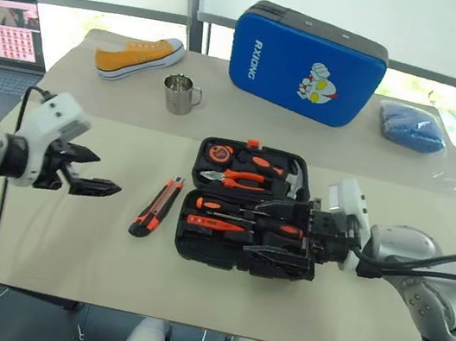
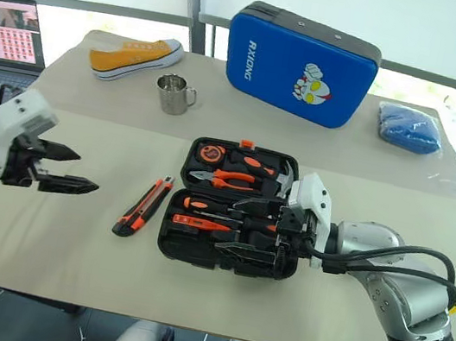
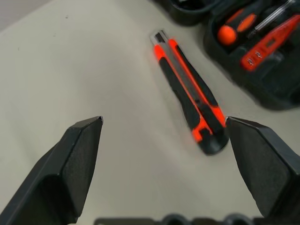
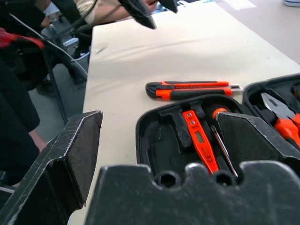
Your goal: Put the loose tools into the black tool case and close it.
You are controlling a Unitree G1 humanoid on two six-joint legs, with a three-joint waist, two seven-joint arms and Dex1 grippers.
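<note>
The utility knife (image 1: pixel 156 206) lies on the bench (image 1: pixel 50 237) just left of the open black tool case (image 1: pixel 243 208), long axis running 1 to 7. The left claw (image 1: pixel 92 172), empty and spread wide, hovers at its 9 o'clock, nearer than the open right claw (image 1: pixel 283 232) over the case.

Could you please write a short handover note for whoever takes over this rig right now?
Left pincer: open, holding nothing, above the table to the left of the utility knife.
Right pincer: open, holding nothing, over the right side of the black tool case.
Case: open on the table, with screwdrivers and the tester screwdriver in the near half, pliers in the far half.
Done: screwdrivers and tester stowed.
Left: the knife lies on the table beside the case; put it in, then close the lid.
</note>
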